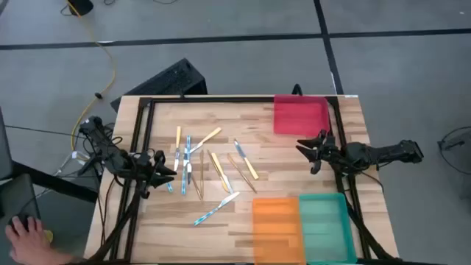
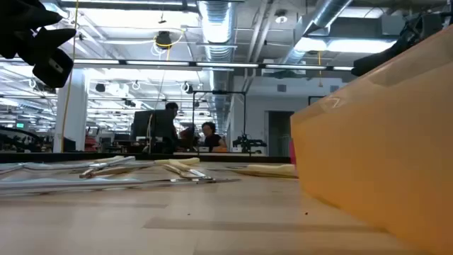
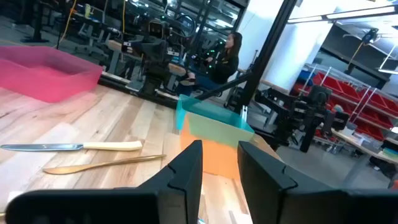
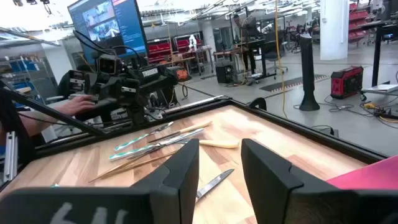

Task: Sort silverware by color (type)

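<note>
1. Grey floor surrounds a light wooden desk in the high view. The silverware lies scattered at the desk's centre. A red tray sits at 1 o'clock, and an orange tray and a teal tray touch side by side at 5 o'clock. The left end effector hovers at 9 o'clock beside the utensils; the right end effector hovers at 3 o'clock, below the red tray. A person's hand is cut off at 8 o'clock.
2. Low view: the orange tray's wall fills the right side, hiding part of the desk. The utensils show as thin streaks, with types hard to tell.
3. Left wrist view: the left end effector's fingers stand slightly apart, holding nothing.
4. Right wrist view: the right end effector's fingers stand apart, empty, with utensils beyond.
</note>
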`<state>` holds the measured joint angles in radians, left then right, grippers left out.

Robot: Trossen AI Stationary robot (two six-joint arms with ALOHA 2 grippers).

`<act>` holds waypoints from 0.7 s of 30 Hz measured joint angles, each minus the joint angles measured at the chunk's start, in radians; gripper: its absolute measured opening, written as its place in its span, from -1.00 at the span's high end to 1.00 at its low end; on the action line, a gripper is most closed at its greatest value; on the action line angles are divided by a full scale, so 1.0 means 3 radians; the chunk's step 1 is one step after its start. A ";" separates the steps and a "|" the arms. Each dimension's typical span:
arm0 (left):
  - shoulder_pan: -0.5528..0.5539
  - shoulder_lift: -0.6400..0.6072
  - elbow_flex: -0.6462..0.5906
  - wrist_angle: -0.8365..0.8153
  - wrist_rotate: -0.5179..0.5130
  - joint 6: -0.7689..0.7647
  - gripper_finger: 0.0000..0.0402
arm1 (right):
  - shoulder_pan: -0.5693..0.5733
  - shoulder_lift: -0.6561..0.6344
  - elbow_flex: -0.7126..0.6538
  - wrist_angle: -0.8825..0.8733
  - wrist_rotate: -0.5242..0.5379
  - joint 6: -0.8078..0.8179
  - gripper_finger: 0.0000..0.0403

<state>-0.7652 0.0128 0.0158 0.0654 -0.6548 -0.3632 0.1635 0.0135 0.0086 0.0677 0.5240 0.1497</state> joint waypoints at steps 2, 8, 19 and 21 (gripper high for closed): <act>0.0000 0.0001 0.0000 0.0000 -0.0003 0.0000 0.56 | -0.0001 0.0001 -0.0001 -0.0001 0.0000 -0.0001 0.28; -0.0001 0.0000 0.0000 0.0000 -0.0003 0.0001 0.56 | -0.0001 0.0001 0.0000 0.0000 0.0000 0.0000 0.28; -0.0001 0.0001 0.0000 0.0001 0.0063 0.0001 0.56 | 0.0000 0.0000 -0.0001 -0.0001 0.0000 -0.0001 0.28; 0.0001 0.0000 0.0000 0.0001 0.0062 0.0001 0.56 | -0.0001 0.0001 -0.0001 0.0000 0.0000 -0.0001 0.28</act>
<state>-0.7650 0.0129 0.0158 0.0658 -0.6361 -0.3630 0.1631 0.0138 0.0084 0.0677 0.5240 0.1493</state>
